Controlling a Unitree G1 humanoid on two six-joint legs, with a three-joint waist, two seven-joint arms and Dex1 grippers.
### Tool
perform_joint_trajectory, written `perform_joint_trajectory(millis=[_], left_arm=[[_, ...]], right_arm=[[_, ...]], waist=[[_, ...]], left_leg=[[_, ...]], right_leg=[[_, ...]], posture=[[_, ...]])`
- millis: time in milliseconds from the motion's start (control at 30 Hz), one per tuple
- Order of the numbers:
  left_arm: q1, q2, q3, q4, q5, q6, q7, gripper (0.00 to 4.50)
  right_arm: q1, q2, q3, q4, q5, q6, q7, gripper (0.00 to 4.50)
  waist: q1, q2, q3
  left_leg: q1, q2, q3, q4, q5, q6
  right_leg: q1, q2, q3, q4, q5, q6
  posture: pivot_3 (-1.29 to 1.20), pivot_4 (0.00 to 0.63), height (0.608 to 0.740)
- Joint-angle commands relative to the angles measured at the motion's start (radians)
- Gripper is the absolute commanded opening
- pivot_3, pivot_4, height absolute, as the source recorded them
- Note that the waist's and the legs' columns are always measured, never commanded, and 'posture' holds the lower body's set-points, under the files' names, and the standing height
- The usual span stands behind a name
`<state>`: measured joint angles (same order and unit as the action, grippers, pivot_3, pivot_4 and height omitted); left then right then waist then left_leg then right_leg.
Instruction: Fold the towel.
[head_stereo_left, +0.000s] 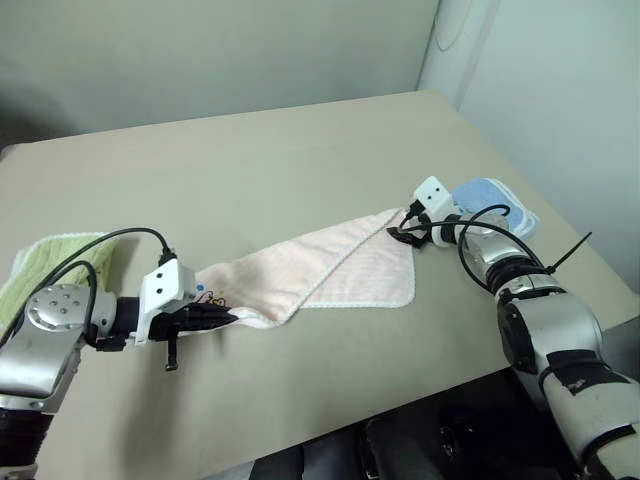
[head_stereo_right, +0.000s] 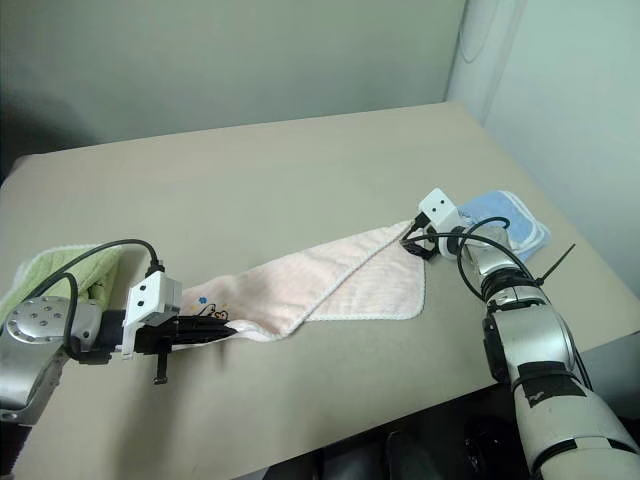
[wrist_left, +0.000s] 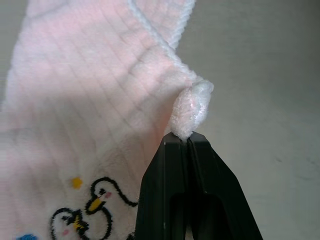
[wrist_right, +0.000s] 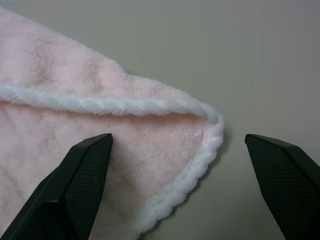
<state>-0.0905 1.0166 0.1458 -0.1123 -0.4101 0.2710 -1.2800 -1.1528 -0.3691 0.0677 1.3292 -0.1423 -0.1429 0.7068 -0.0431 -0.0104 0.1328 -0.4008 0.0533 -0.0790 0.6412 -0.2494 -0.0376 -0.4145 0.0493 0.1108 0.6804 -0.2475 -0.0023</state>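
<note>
My left claw (head_stereo_left: 215, 318) is closest to me. Its two fingers are pressed together and pinch one corner of the pink towel (head_stereo_left: 330, 268), right at the white edge, next to the little stitched birds. That corner looks lifted a bit off the table (head_stereo_left: 280, 160). The rest of the towel runs away from that claw across the table in a long slanted strip, with one part already lying over another.

The towel is soft and fluffy. I think it is very light and floppy, so it will droop and bend wherever I do not hold it. It will not break, but a small pinch could slip off the fuzzy edge. The corners with the white edge seem the best places to grab.

Farther out, my right claw (wrist_right: 177, 142) is spread wide, with the far corner of the towel lying between its fingers. It is not holding anything yet.

A green towel (head_stereo_left: 60, 258) sits by my left arm, and a blue one (head_stereo_left: 500, 200) lies behind my right claw.
</note>
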Motion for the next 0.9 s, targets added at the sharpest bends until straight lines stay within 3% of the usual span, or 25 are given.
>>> perform_joint_trajectory(millis=[33, 167, 267, 633, 667, 900], left_arm=[[0.012, 0.01, 0.039, -0.013, -0.008, -0.002, 0.002, 0.03], [0.029, 0.011, 0.045, -0.02, -0.005, -0.006, 0.004, 0.03], [0.041, 0.012, 0.049, -0.023, -0.001, -0.008, 0.007, 0.0], [0.058, 0.01, 0.071, -0.013, 0.002, -0.016, 0.007, 0.0], [0.062, 0.009, 0.074, -0.014, 0.002, -0.016, 0.008, 0.0], [0.046, -0.021, 0.15, -0.006, -0.056, 0.021, 0.062, 0.0]], right_arm=[[-0.033, 0.003, -0.016, 0.0, -0.006, 0.001, -0.046, 4.5], [-0.035, 0.01, -0.022, 0.002, -0.005, 0.002, -0.039, 4.5], [-0.034, 0.015, -0.026, 0.004, -0.005, 0.006, -0.038, 3.95], [-0.026, 0.013, -0.052, 0.002, 0.007, -0.002, -0.032, 0.2], [-0.026, 0.012, -0.056, 0.001, 0.01, -0.004, -0.03, 0.03], [-0.027, -0.014, -0.082, -0.012, 0.018, -0.036, -0.02, 0.03]], waist=[[0.0, 0.0, 0.0], [0.0, 0.0, 0.0], [0.0, 0.0, 0.0], [0.0, 0.0, 0.0], [0.0, 0.0, 0.0], [0.0, 0.0, 0.0]], left_leg=[[0.0, 0.0, 0.0, 0.0, 0.0, 0.0], [0.0, 0.0, 0.0, 0.0, 0.0, 0.0], [0.0, 0.0, 0.0, 0.0, 0.0, 0.0], [0.0, 0.0, 0.0, 0.0, 0.0, 0.0], [0.0, 0.0, 0.0, 0.0, 0.0, 0.0], [0.0, 0.0, 0.0, 0.0, 0.0, 0.0]], right_leg=[[0.0, 0.0, 0.0, 0.0, 0.0, 0.0], [0.0, 0.0, 0.0, 0.0, 0.0, 0.0], [0.0, 0.0, 0.0, 0.0, 0.0, 0.0], [0.0, 0.0, 0.0, 0.0, 0.0, 0.0], [0.0, 0.0, 0.0, 0.0, 0.0, 0.0], [0.0, 0.0, 0.0, 0.0, 0.0, 0.0]], posture=[[0.0, 0.15, 0.74], [0.0, 0.15, 0.74], [0.0, 0.15, 0.74], [0.0, 0.15, 0.74], [0.0, 0.15, 0.74], [0.0, 0.15, 0.74]])
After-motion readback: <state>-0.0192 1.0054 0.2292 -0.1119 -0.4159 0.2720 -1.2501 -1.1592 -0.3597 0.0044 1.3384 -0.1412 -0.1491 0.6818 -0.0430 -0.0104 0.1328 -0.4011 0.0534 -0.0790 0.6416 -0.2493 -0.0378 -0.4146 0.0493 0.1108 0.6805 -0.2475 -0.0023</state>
